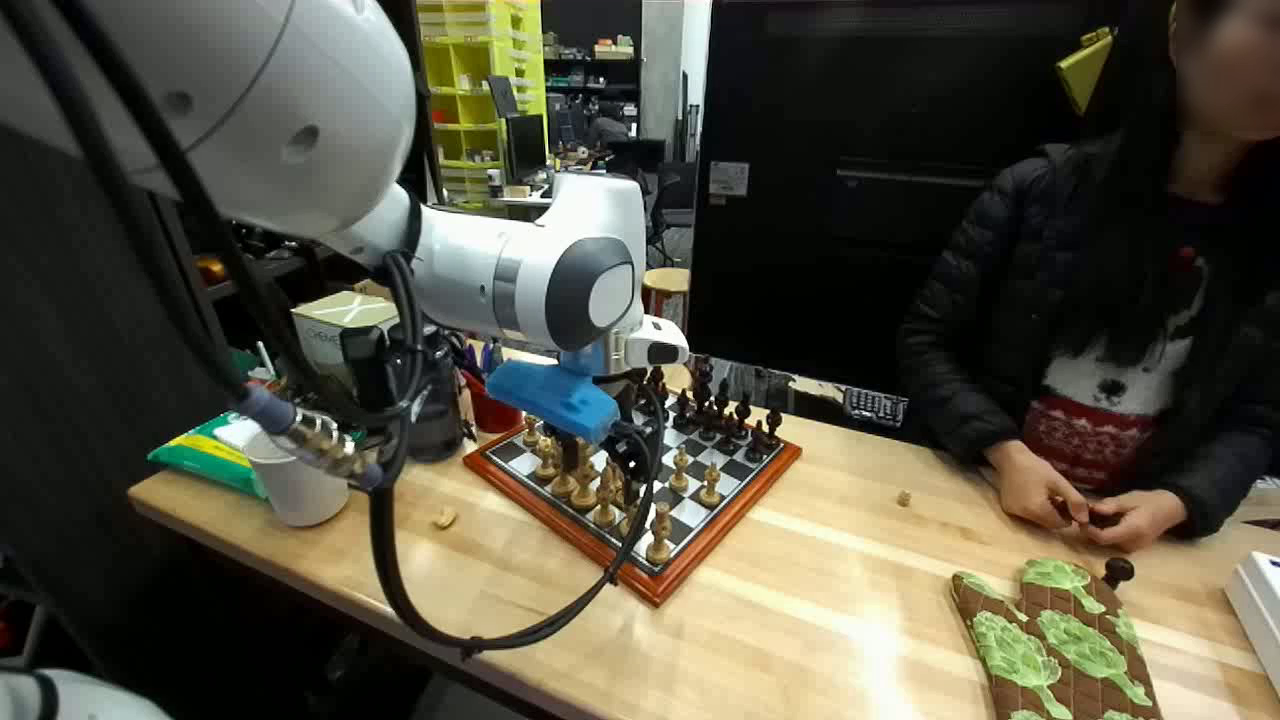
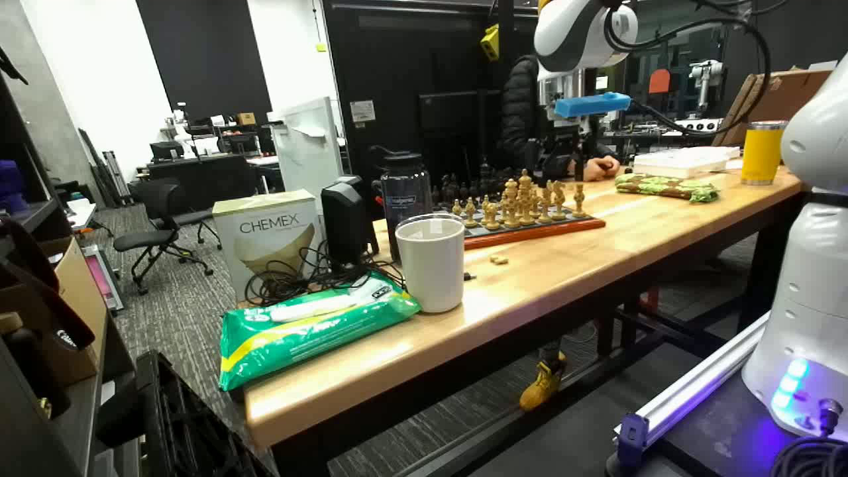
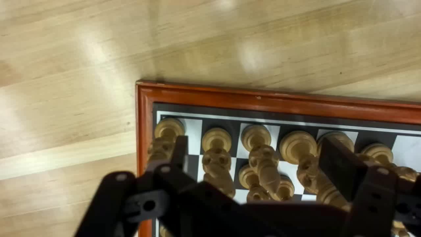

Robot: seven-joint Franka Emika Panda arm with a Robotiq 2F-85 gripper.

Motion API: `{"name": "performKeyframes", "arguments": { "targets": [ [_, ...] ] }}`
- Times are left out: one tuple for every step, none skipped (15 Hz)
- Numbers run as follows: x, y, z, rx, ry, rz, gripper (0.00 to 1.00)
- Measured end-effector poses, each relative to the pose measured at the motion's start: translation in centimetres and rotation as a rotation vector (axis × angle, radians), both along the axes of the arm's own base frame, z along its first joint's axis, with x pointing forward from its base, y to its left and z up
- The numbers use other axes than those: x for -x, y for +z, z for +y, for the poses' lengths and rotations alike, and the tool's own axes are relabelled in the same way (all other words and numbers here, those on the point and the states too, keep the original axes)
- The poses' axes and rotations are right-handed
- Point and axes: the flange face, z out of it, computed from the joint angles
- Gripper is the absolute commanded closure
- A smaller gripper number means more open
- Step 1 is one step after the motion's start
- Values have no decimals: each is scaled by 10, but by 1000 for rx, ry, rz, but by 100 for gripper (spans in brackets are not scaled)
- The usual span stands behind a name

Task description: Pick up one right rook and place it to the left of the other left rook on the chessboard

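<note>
In the wrist view the chessboard (image 3: 263,102) ran past the edge at three and six o'clock, and the blurred gripper (image 3: 253,149), itself cut off at six, hid part of the corner piece (image 3: 169,127). In an exterior view the top edge cropped the person (image 1: 1120,400) at two o'clock, the face a blur, the bottom edge cut the oven mitt (image 1: 1065,640) short at four, and a tan object (image 1: 904,498), also toward four, was too small to name. In an exterior view the dark pieces (image 2: 467,187), toward one o'clock, stood partly hidden behind light pieces (image 2: 511,207).
</note>
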Motion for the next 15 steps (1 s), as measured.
{"name": "performKeyframes", "arguments": {
  "targets": [
    [0,0,0,0,0,-1,0],
    [0,0,0,0,0,-1,0],
    [0,0,0,0,0,0,0],
    [0,0,-1,0,-1,0,0],
    [0,0,-1,-1,-1,0,0],
    [0,0,-1,-1,-1,0,0],
    [-1,1,-2,-1,-1,0,0],
    [-1,2,-2,-1,-1,-2,0],
    [-2,5,-2,-1,0,-4,0],
    [-4,7,-3,0,0,-6,0],
    [-5,11,-3,2,1,-9,0],
    [-7,15,-4,5,2,-14,0],
    [-9,19,-5,9,2,-21,0],
    [-12,24,-6,11,0,-31,0],
    [-14,29,-8,11,-4,-42,0]
  ]
}}
